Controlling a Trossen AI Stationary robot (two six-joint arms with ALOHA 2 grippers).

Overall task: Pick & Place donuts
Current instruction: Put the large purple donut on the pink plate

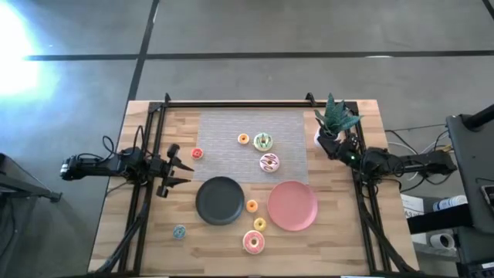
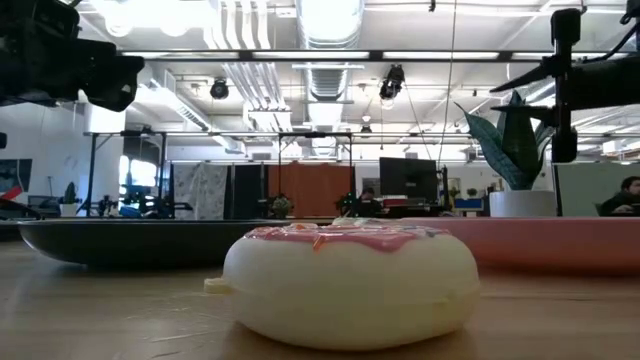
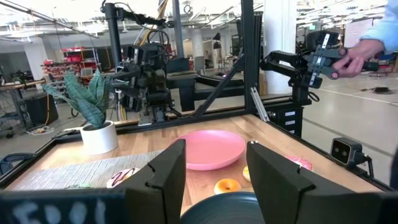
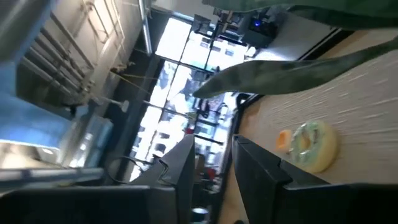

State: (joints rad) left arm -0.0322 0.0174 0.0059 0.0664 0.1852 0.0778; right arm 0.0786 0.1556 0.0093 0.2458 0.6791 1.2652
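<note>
Several toy donuts lie flat on the table. On the grey mat are the green frosted one (image 1: 263, 141), the white-pink one (image 1: 269, 162) and a small orange one (image 1: 243, 139). A small red one (image 1: 197, 154) lies beside the mat. Near the plates are an orange one (image 1: 252, 205), a yellow one (image 1: 260, 224), the pink frosted one (image 1: 253, 242) (image 2: 350, 280) and a teal one (image 1: 179, 231). My left gripper (image 1: 174, 167) (image 3: 214, 180) hovers open at the table's left, facing the plates. My right gripper (image 1: 333, 144) (image 4: 214, 180) is open by the potted plant, with the green donut (image 4: 314, 146) ahead of it.
The black plate (image 1: 220, 201) and pink plate (image 1: 292, 205) sit side by side toward the table's near half. A potted plant (image 1: 333, 120) stands at the far right corner, its leaf (image 4: 298, 71) crossing the right wrist view. A person's hand (image 3: 360, 56) shows beyond the table.
</note>
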